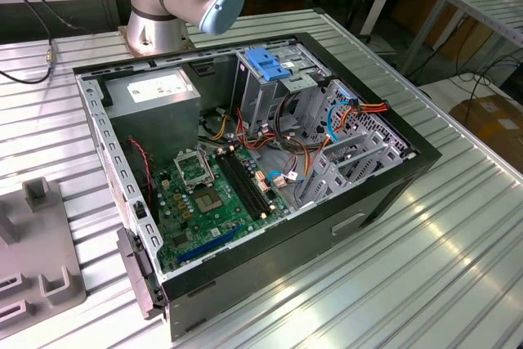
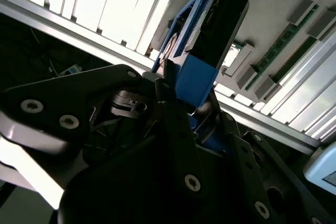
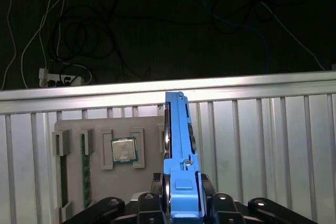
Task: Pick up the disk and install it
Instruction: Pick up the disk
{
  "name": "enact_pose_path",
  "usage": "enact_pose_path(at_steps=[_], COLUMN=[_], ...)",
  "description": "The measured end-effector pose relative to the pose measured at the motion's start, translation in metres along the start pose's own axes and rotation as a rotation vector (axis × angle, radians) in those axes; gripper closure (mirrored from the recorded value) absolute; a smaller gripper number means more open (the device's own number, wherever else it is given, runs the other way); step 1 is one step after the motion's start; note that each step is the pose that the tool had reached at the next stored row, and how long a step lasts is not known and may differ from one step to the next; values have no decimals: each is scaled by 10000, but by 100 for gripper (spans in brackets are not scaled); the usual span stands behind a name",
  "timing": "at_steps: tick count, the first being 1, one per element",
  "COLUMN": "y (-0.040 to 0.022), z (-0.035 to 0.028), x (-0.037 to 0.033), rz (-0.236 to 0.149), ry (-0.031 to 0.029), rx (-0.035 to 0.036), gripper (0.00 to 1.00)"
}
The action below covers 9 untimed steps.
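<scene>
Closed firmly on the disk (image 3: 177,140), end effector (image 3: 182,203) gripping it by the blue-railed edge, edge-on in the first wrist view. Seemingly lifted clear of the slatted bench (image 3: 273,145), hanging near the grey tray (image 3: 100,129) with a chip (image 3: 124,149) set in it. Picked up already, then, by the look of the grasp. Not yet installed. Seen in the exterior view: an open computer case (image 1: 384,194) lying on the bench, with a tall metal cage (image 1: 261,100) inside under its blue latch (image 1: 265,63). Probably well apart from that cage, judging by the tray so close by.
</scene>
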State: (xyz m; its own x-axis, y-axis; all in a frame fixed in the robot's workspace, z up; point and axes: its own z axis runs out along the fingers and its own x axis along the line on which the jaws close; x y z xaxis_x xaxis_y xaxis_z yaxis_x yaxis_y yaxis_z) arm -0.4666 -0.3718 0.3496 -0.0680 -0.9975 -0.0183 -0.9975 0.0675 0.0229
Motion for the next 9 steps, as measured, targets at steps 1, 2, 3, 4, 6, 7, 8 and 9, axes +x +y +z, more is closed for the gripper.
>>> enact_pose_path(at_steps=[1,2,3,4,6,7,8,9], y=[-2,-3,-4,-4,-5,-6,-6,-7], z=[0,-2,-24,-74,-154,-195,-245,-294], x=[0,0,-1,-2,-4,-5,-6,-8], rz=[1,0,0,0,1,0,0,1], ry=[0,0,1,1,0,1,1,2], rx=[0,-1,-3,-5,-7,-12,-18,-25], gripper=[63,63,63,63,63,63,63,63])
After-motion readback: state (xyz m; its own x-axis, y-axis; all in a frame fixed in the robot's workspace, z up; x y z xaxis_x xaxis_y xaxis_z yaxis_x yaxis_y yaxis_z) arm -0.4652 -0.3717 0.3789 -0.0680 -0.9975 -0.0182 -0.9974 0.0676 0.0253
